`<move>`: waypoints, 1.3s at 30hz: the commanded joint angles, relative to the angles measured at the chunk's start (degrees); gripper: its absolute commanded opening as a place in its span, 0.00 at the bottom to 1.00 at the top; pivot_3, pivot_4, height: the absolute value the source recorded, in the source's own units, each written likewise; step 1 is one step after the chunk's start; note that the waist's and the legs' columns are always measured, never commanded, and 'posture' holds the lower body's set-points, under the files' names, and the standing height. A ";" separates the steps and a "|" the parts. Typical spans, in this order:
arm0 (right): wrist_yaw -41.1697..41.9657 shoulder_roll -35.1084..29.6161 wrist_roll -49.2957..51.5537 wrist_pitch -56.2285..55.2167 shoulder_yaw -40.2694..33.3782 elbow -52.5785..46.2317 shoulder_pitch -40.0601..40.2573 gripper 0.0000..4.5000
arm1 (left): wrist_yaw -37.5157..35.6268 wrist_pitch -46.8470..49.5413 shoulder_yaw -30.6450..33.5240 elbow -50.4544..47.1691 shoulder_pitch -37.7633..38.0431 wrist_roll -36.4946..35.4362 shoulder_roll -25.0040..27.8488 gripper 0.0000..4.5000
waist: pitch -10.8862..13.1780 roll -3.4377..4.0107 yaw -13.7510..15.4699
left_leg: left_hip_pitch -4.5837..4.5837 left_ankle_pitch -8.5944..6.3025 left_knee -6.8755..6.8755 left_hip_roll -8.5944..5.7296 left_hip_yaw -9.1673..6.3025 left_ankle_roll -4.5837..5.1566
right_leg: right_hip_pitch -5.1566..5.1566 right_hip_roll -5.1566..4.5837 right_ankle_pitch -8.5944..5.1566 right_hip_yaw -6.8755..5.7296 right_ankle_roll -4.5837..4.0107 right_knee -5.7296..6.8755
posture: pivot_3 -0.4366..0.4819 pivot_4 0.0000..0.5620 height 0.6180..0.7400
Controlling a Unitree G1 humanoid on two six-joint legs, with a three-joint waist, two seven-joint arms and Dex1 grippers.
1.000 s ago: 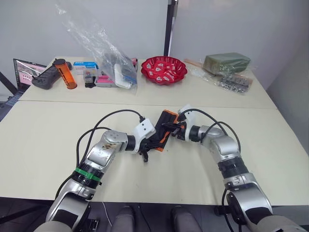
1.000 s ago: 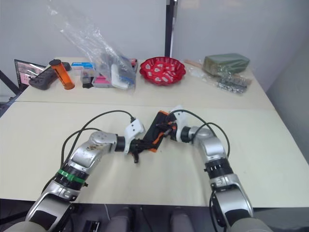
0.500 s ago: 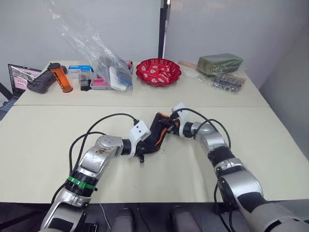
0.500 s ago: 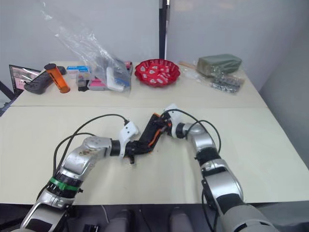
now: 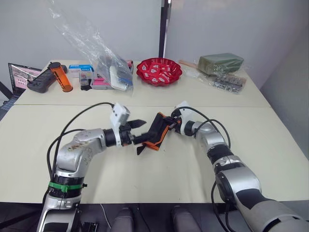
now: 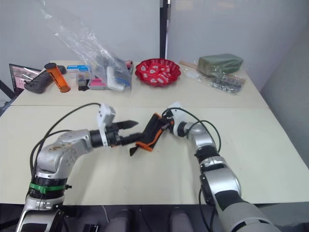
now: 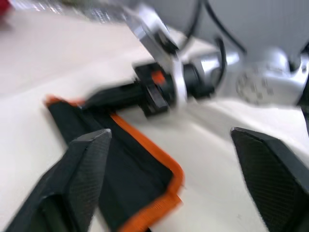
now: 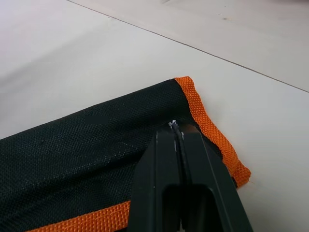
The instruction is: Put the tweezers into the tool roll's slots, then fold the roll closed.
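So the right tool (image 8: 179, 145) has its two fingers pressed together, pinching the tool roll (image 5: 158, 131) at the end nearest the red bowl (image 5: 159, 70), right by the orange edging on that corner. The left tool (image 5: 140, 130) is spread wide, its fingers in the air beside and over the opposite end of the roll, not clamped on anything. The roll itself looks already folded shut and sits roughly mid-surface (image 5: 38, 140), well apart from the red bowl and the clutter by it, with its far end seemingly propped up a bit by the right tool. Handling-wise I'd guess it's light, soft woven fabric that flops and bends wherever you don't support it, so one corner pinch lets the rest sag or unfold. The weave looks grippy, not slick, and nothing about it seems fragile. Best hold is probably the stitched orange edge, where the layers stack thick, with the second tool taking the opposite end. Can't see any tweezers from here, so I can't tell whether they're inside.
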 commanded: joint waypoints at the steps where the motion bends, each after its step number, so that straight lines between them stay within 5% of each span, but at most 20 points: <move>1: 0.80 0.59 -1.95 2.65 0.98 1.16 3.71 0.00 | -1.89 -5.18 -3.84 4.75 -2.26 3.16 0.24 0.58 | 0.00 0.00 0.05 | 0.00 0.00 -0.02 0.00 0.00 0.00 | -0.01 0.00 0.00 0.00 0.00 -0.02 | 0.48 0.27 1.00; 9: 1.45 0.81 -1.42 4.00 0.34 -3.60 5.98 0.00 | -3.41 -17.46 -12.24 22.57 -8.69 10.87 -7.31 0.00 | 0.00 0.00 0.13 | -0.14 -0.01 -0.11 0.00 0.00 -0.01 | -0.12 0.01 0.00 0.00 0.01 -0.11 | 0.48 0.27 1.00; 16: 2.28 0.50 -1.22 4.69 -0.19 -6.10 7.01 0.00 | -1.62 -19.76 -15.05 33.77 -6.87 15.61 -9.94 0.00 | -0.05 0.08 0.11 | -0.23 0.00 -0.33 0.00 0.00 0.00 | -0.37 0.02 -0.02 0.01 -0.01 0.00 | 0.48 0.27 1.00; 25: 5.18 0.15 -0.40 3.93 -1.54 -6.99 7.65 0.00 | -5.96 -6.19 -16.35 15.72 4.76 9.24 -5.94 0.00 | -0.23 0.32 -1.17 | 0.06 0.00 -0.48 0.00 0.00 0.00 | -0.13 0.02 -0.13 0.02 -0.06 0.00 | 0.48 0.27 1.00; 27: 10.61 0.78 4.22 3.91 -3.24 -13.73 8.98 0.00 | -4.49 -4.97 -14.93 13.12 6.92 8.54 -4.99 0.00 | -0.23 0.32 -1.18 | 0.06 0.00 -0.47 0.01 -0.03 0.00 | -0.11 0.02 -0.14 0.00 -0.06 0.00 | 0.48 0.27 1.00; 33: 18.04 0.37 10.09 12.31 -1.55 -30.43 14.38 0.00 | -2.34 -4.99 -13.27 13.62 6.31 8.90 -4.94 0.00 | -0.17 0.40 -1.21 | -0.22 0.00 -0.46 -0.01 -0.03 0.00 | -0.45 0.02 -0.15 0.03 -0.05 0.07 | 0.48 0.27 1.00; 39: 16.04 1.86 6.77 10.94 0.81 -25.41 14.14 0.00 | -2.04 -5.02 -13.04 14.46 5.02 8.81 -5.24 0.00 | -0.17 0.39 -1.13 | -0.18 0.01 -0.44 -0.01 -0.03 -0.01 | -0.47 0.04 -0.13 0.03 -0.07 0.09 | 0.48 0.27 1.00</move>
